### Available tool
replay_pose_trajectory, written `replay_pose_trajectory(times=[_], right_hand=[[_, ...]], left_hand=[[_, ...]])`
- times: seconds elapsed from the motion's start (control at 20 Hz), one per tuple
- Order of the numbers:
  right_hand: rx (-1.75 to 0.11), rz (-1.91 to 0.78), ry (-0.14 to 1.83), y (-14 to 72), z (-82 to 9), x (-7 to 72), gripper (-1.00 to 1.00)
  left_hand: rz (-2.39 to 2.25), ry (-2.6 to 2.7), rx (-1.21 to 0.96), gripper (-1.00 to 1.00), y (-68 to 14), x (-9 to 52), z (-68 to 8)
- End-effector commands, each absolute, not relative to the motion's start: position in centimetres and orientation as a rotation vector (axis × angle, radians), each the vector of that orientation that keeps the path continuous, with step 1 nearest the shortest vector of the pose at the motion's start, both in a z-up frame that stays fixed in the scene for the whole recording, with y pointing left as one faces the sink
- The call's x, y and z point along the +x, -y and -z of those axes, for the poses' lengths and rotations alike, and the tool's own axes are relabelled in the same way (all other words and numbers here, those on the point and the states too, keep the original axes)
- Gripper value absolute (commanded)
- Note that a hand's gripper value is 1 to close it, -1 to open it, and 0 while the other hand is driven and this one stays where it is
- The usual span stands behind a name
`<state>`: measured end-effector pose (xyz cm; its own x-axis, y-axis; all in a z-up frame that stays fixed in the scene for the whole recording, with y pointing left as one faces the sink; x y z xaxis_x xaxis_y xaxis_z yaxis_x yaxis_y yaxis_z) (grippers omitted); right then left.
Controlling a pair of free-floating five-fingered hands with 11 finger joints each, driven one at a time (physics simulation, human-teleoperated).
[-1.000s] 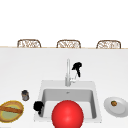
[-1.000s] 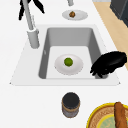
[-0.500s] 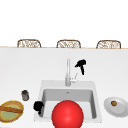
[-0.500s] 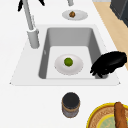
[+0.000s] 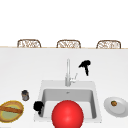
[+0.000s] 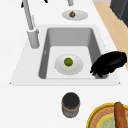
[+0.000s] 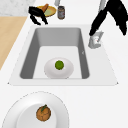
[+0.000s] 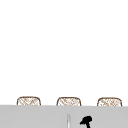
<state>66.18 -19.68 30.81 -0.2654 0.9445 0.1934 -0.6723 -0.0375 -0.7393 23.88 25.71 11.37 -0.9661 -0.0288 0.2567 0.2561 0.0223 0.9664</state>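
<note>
Held my right hand (image 5: 85,65) beside faucet (image 5: 67,72), fingers loose, lever untouched; left hand (image 5: 38,106) idle, fingers drooping, at sink (image 5: 42,86) corner.

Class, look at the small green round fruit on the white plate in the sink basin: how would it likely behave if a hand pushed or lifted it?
The green fruit looks round, so a push would probably roll it across the white plate. It seems small, likely light. Its smooth skin may slip.
</note>
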Motion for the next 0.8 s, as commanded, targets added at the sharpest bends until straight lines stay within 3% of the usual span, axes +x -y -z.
replay_pose_trajectory(times=[0.0, 0.75], right_hand=[[-0.399, -1.648, 0.889, 20.1, -30.6, 64.5, -1.00], [-0.400, -1.643, 0.853, 21.1, -27.4, 54.1, -1.00]], left_hand=[[2.050, 2.088, -0.237, 0.00, -25.7, 23.9, -11.4], [2.050, 2.088, -0.237, 0.00, -25.7, 23.9, -11.4]])
